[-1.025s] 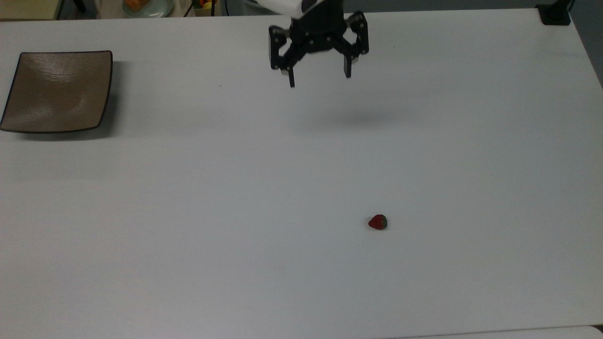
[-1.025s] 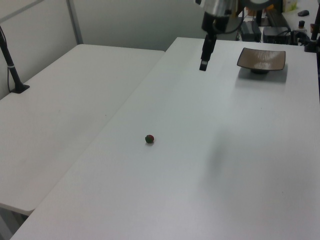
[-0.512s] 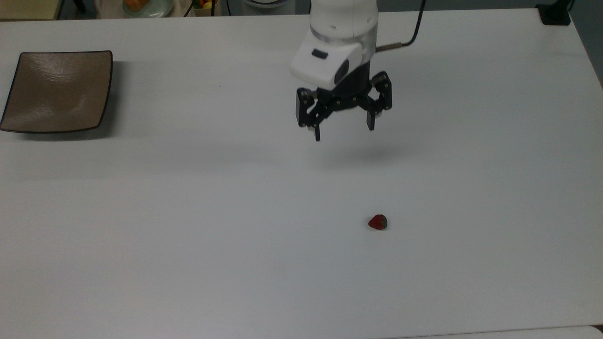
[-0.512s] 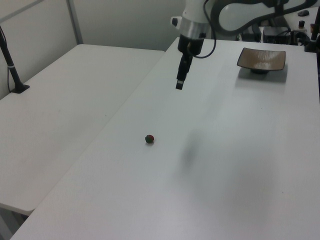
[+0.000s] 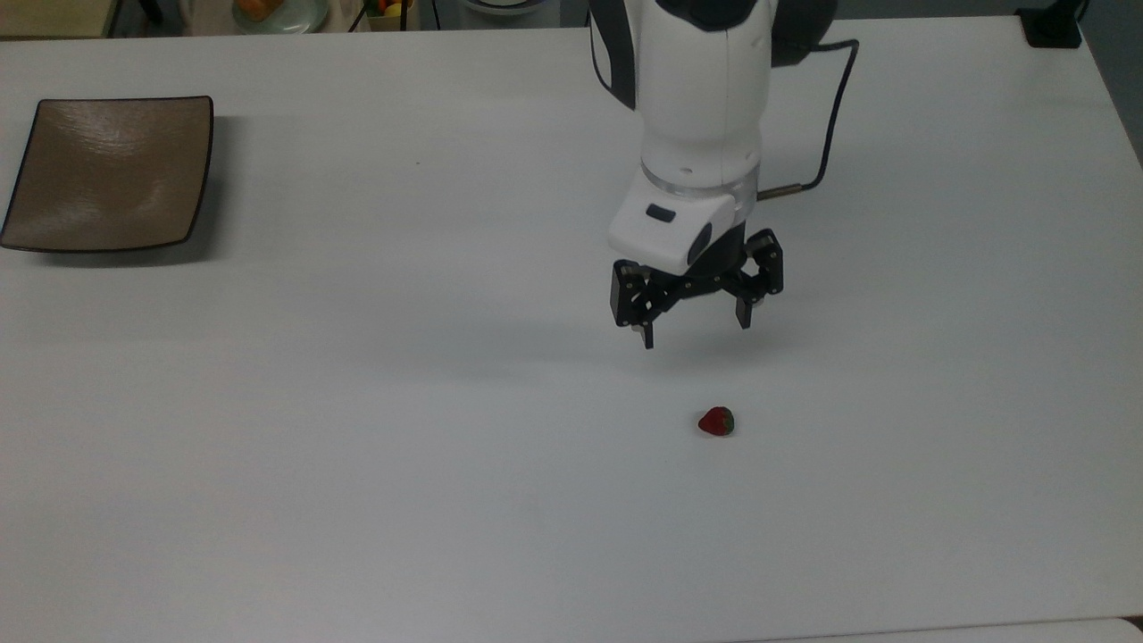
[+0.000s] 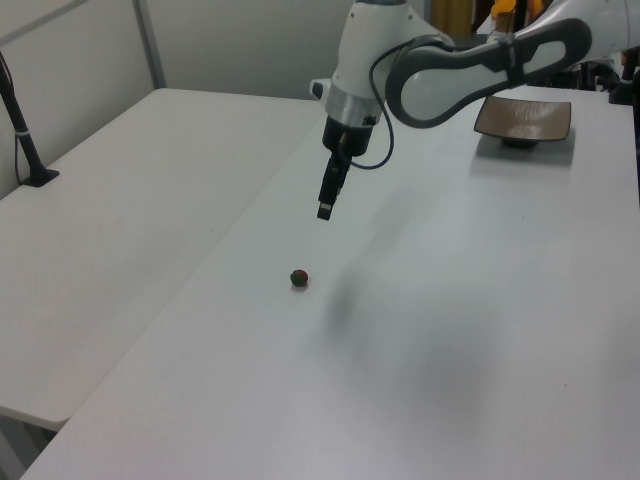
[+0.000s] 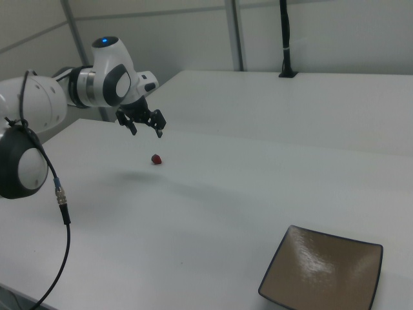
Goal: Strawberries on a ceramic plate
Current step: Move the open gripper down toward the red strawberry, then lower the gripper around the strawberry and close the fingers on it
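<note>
the hand (image 5: 695, 332) hangs above the white surface (image 5: 357, 446) with its two fingers spread wide apart and nothing between them. in the top view it is a little above and to the left of the strawberry (image 5: 716, 421), near it but not over it. in the left view the hand (image 6: 325, 210) is clearly higher than the strawberry (image 6: 299, 277), with free air under the fingertips. in the right view the hand (image 7: 146, 131) also stands apart from the strawberry (image 7: 156, 158).

the strawberry lies alone on the surface, on its side, the red tip toward the top view's left and the dark green cap toward the top view's right. the ceramic plate (image 5: 107, 174) rests well apart from it, at the far left of the top view, and has nothing on it. so the task seems to be at its beginning, in the approach before the grasp.

several things could go wrong from here. the fruit is very small against the wide opening of the hand, so if the hand descends a little off centre, one finger may push the strawberry and it may roll away, because its shape is round and tapered. if the hand stops too high, the fingers may close over the top and the fruit may slip out. if it goes too low, the fingertips may hit the hard surface. too strong a closing may also squash it, if it is soft. then the way to the plate is long, and a weak grip could drop it.
</note>
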Controlling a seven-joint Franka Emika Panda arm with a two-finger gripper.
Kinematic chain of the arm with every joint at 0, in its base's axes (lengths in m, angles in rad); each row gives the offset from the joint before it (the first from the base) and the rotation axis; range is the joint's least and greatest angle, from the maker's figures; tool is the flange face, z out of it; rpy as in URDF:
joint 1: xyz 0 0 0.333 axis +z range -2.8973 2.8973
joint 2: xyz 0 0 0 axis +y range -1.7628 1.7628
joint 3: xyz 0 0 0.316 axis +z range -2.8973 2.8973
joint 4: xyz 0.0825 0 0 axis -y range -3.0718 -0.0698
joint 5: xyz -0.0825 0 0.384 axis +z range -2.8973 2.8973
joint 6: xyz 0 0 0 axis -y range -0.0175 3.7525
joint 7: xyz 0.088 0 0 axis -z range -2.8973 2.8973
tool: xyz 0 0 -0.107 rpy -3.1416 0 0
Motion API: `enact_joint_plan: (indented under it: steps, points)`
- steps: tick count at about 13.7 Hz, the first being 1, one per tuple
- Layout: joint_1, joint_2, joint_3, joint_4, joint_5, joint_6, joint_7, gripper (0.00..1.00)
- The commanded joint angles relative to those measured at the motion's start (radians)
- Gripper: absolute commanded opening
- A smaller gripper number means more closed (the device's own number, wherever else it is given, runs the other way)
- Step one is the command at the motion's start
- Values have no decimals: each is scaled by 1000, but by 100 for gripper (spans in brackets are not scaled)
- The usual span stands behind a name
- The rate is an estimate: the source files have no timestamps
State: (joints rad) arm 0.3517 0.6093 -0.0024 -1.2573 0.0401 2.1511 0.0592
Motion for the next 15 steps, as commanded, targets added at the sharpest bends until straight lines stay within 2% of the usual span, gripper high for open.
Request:
enact_joint_plan:
  steps: [1,3,6,15]
  points:
    - [38,121,-30,111,9,-2,25,100]
    - [59,153,-54,127,9,7,25,100]
    - [62,205,-57,170,9,9,24,100]
    - [64,236,-51,147,7,165,24,100]
